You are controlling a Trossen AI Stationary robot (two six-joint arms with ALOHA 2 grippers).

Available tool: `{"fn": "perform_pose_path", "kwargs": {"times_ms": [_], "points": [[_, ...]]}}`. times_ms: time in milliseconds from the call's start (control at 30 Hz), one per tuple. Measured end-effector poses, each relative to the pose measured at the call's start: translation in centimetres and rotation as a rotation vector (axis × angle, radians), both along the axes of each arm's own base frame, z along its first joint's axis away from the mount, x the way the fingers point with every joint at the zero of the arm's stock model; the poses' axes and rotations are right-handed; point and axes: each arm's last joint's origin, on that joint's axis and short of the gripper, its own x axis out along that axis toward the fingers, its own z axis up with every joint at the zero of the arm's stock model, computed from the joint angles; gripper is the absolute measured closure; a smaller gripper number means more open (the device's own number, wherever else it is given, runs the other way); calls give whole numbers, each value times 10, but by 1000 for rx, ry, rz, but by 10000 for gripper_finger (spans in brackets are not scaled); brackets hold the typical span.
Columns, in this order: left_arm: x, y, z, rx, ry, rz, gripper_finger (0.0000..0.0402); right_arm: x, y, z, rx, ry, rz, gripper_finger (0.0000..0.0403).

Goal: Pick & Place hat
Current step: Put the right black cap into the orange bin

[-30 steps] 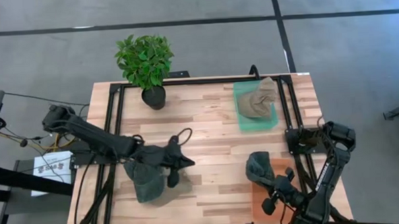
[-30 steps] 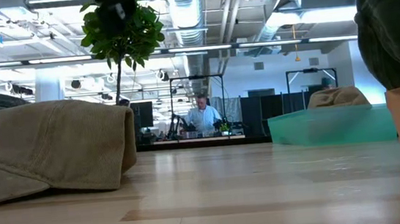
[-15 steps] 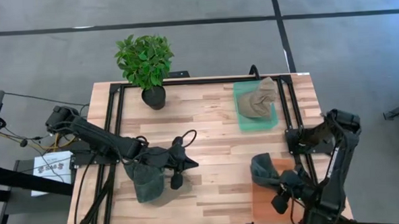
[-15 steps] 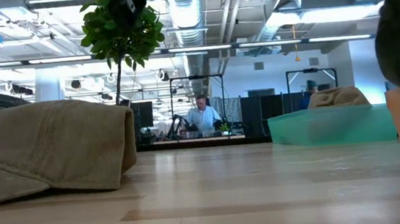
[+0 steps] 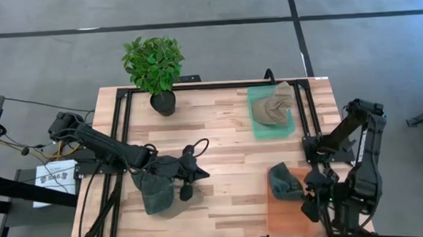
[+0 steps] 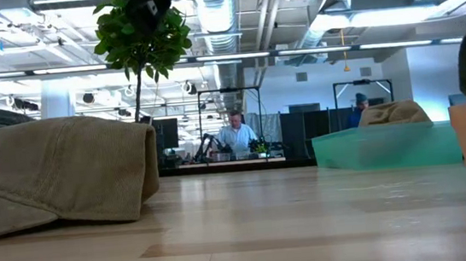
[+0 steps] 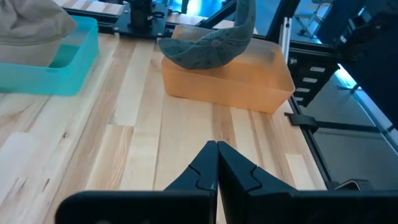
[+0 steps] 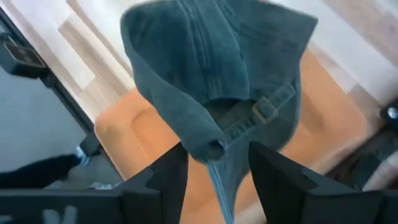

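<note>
A dark teal hat lies on the left end of the orange tray at the near right; in the left wrist view the hat rests on the tray's rim with one side curling up. My right gripper is open just right of it. Its fingers stand on either side of the hat's rear strap edge. My left gripper is shut and holds nothing, hovering beside an olive hat that lies on the table at the near left.
A teal tray at the far right holds a tan hat. A potted plant stands at the far left. Black frame rails run along both sides of the table. Bare wood lies between the two arms.
My right gripper has gone toward the table's right edge, opened, and let go of the dark teal hat. The hat has travelled right with it and settled on the orange tray.
</note>
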Motion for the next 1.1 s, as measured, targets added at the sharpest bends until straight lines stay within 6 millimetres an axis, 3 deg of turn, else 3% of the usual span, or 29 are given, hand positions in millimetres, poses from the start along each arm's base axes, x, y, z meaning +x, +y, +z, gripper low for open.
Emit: {"fn": "perform_pose_path", "kwargs": {"times_ms": [300,433,600,733,933,1100], "points": [[0,-1,0,12,1,-31,402,2,-3,4,85,73,-23,206],[0,-1,0,12,1,-32,402,3,-4,4,127,197,26,206],[0,-1,0,12,1,-33,401,14,-11,14,146,182,6,222],[0,-1,0,12,1,-33,401,42,-17,23,154,155,17,236],[0,-1,-1,33,6,-42,401,106,-29,35,159,97,53,255],[-3,0,-5,53,55,-45,401,162,-36,40,197,136,116,312]]}}
